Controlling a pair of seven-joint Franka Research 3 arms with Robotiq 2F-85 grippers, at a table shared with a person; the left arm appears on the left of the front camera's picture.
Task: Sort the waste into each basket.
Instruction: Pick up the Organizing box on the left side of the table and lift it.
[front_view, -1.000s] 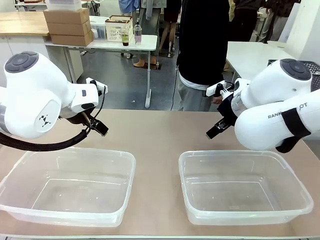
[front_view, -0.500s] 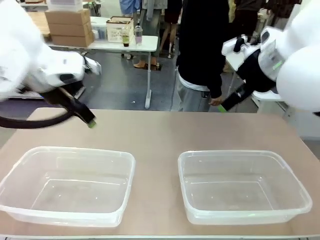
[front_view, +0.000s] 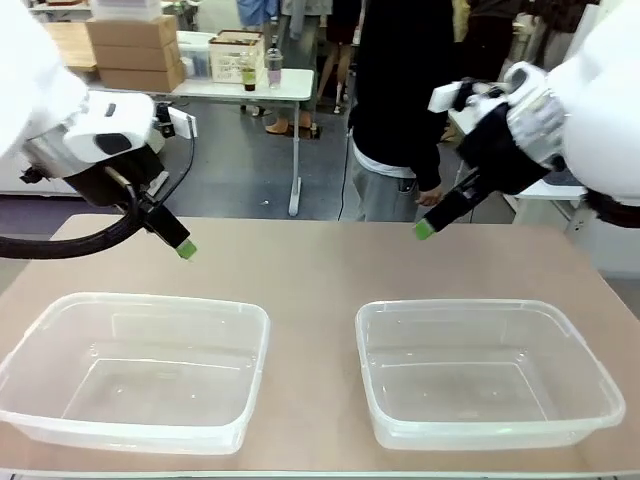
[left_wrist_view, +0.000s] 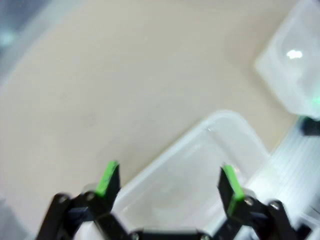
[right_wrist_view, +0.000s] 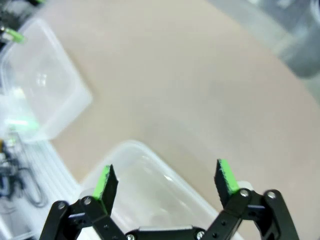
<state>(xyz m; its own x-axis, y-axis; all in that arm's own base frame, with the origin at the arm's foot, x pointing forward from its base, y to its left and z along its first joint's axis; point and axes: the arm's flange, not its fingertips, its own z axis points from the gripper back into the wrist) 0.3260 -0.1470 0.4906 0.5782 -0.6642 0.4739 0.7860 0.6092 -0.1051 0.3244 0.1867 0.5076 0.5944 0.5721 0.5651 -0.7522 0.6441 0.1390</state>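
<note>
You have both arms raised over the beige tabletop (front_view: 310, 265). Your left gripper (front_view: 183, 248) hangs above the table's far left part, just beyond the left see-through colourless plastic tub (front_view: 150, 301). The left wrist view shows its jaws spread wide with nothing between them and a rounded corner of that tub beneath. Your right gripper (front_view: 424, 229) hangs over the far edge, beyond the right see-through colourless plastic tub (front_view: 460, 305). Its jaws are likewise spread wide and hold nothing, seen in the right wrist view. The tubs sit side by side, apart, near your edge. A person in a dark top (front_view: 405, 90) stands across the table.
</note>
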